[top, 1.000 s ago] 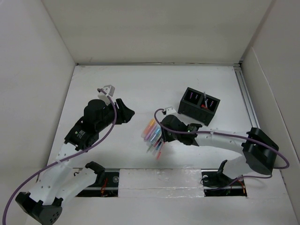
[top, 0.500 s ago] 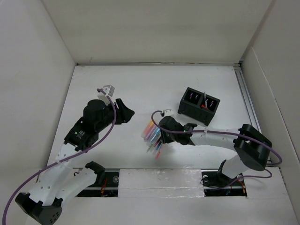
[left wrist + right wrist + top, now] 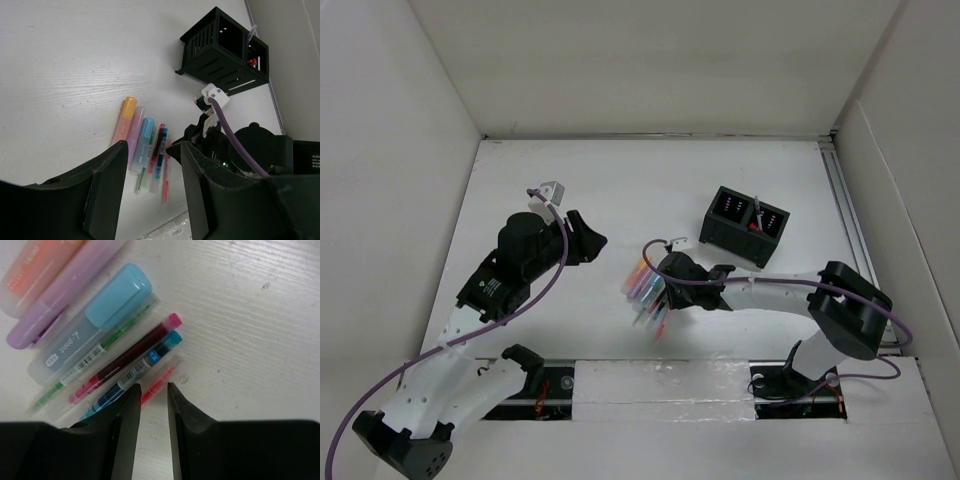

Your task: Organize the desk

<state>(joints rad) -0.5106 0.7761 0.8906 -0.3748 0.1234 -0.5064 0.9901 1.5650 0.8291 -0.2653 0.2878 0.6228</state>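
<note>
I see the right gripper (image 3: 154,391) low on the desk (image 3: 620,180), jaws narrowly parted, straddling the end of the red pen (image 3: 162,378), nothing clamped. Blue highlighter (image 3: 95,320) lies near it in the same row. Left gripper (image 3: 152,147) partly open, empty, raised. Organizer (image 3: 745,227) stands beyond.

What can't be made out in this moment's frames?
- Organizer contents: too small in top view; walls hide most in left wrist view.
- Red pen near end: right wrist view, behind the right gripper.
- Blue pen label print: right wrist view, blurred.
</note>
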